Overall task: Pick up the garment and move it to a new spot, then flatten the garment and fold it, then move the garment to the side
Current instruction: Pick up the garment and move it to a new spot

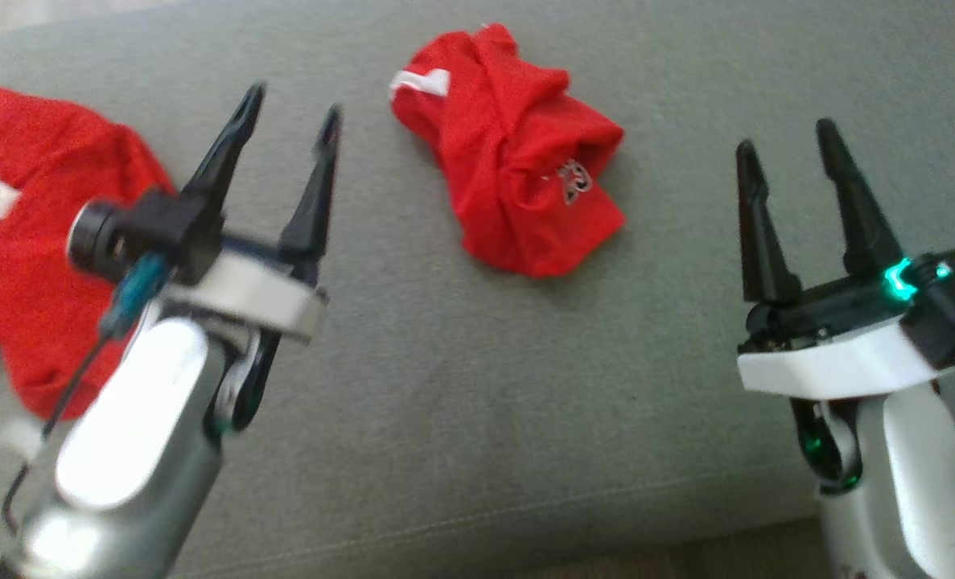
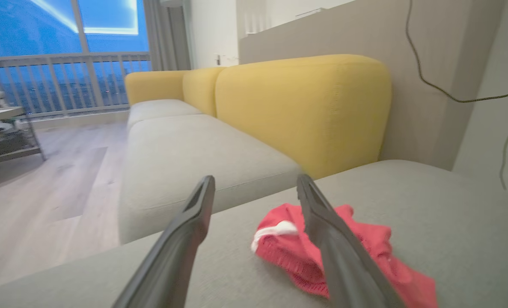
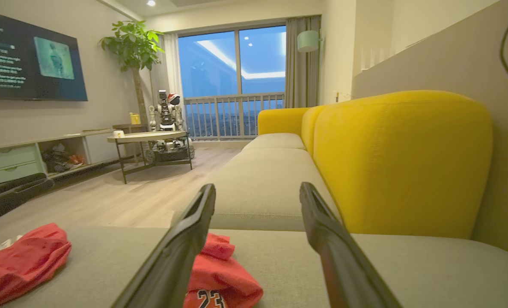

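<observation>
Garment: the crumpled red garment lies bunched on the grey seat cushion, toward its far side. White trim shows at one end and a printed number is partly tucked under.
Second cloth: a second red garment lies at the robot's left, well apart from the first and running off the head view. I cannot tell whether it belongs to the task.
Left gripper: the left gripper hangs above the cushion between the two cloths, with its fingers spread and nothing between them.
Right gripper: the right gripper stands to the right of the crumpled garment, also spread and empty, clear of the cloth.
Progress: judging by the heap, the garment is neither flattened nor folded. At most, the move to a new spot is done. Spreading, folding and setting aside appear to remain.
Open room: bare cushion lies on the robot's side of the heap and to its right, seemingly enough to spread the cloth toward the robot.
Edges: the cushion's front edge runs just before the robot. Past the far edge sits an adjoining sofa seat with a yellow backrest. Wooden floor opens to the far left.
Caution: cloth drawn leftward would likely meet the second garment.
</observation>
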Robot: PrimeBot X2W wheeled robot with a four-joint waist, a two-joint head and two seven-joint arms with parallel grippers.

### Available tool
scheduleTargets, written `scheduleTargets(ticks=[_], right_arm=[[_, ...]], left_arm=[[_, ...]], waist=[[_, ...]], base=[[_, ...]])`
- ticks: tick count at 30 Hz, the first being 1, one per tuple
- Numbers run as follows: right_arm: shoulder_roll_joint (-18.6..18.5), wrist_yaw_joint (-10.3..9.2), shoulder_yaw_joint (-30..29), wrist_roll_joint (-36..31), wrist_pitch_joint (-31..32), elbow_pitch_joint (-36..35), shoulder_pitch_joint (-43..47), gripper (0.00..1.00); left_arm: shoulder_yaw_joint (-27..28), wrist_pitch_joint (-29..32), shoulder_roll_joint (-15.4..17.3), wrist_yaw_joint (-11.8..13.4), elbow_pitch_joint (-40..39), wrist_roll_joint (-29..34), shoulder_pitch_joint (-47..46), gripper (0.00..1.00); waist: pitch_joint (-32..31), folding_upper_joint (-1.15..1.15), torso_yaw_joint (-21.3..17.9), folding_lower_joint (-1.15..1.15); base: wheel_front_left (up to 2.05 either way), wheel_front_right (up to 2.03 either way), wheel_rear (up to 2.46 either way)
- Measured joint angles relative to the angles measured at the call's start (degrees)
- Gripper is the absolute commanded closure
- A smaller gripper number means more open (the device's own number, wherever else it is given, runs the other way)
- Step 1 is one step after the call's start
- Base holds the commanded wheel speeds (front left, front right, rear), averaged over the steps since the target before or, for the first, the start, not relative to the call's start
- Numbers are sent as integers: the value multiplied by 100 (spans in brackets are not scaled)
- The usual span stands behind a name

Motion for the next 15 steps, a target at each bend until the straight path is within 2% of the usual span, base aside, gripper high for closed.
scheduleTargets(ticks=[3, 7, 11, 15], right_arm=[[1, 0, 31, -91, 0, 131, 159, 0], [2, 0, 60, -176, 0, 316, 437, 0], [2, 0, 65, -182, 0, 423, 598, 0], [2, 0, 108, -241, 0, 486, 606, 0]], left_arm=[[250, 0, 108, 100, -333, 77, 638, 0], [624, 0, 71, 297, -671, 359, 1468, 0], [951, 0, -144, 297, -828, 576, 2240, 0], [1360, 0, -430, 237, -911, 772, 2491, 0]], waist=[[-154, 0, 227, 0], [-367, 0, 474, -1], [-534, 0, 645, -1], [-575, 0, 760, -1]], base=[[0, 0, 0], [0, 0, 0], [0, 0, 0], [0, 0, 0]])
